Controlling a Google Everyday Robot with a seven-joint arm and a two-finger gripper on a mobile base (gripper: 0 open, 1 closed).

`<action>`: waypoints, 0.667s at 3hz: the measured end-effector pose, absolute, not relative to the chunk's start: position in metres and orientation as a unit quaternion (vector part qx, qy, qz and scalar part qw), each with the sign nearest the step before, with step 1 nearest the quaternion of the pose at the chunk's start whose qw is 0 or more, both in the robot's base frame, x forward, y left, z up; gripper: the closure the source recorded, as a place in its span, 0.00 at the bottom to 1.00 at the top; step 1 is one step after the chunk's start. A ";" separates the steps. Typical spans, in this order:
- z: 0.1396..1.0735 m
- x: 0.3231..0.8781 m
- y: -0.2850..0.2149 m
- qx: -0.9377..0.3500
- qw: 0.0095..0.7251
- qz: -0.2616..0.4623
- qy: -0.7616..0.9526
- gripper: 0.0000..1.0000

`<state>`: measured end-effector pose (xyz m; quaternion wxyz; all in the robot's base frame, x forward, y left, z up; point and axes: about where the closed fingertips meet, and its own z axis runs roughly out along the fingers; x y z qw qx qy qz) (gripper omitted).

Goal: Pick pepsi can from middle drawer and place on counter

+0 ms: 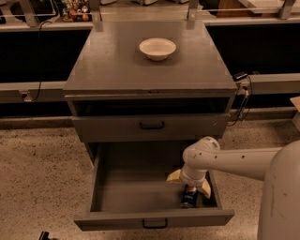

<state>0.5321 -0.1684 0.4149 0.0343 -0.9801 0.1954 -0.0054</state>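
Note:
The pepsi can (189,198) stands in the front right corner of the open middle drawer (136,187). My gripper (190,184) reaches down into the drawer from the right, right above the can, with its tan fingers (174,177) spread open to either side of the can's top. The can's upper part is hidden by the wrist. The counter (117,65) is the grey cabinet top above.
An off-white bowl (157,48) sits on the counter towards the back. A closed drawer front with a black curved handle (152,125) is above the open drawer. A pale ledge with metal posts (140,14) runs behind. Speckled floor (42,178) lies on both sides.

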 end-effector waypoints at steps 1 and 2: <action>0.389 0.539 -0.174 -0.980 0.032 -0.002 0.196 0.00; 0.372 0.543 -0.176 -0.980 0.032 0.008 0.196 0.18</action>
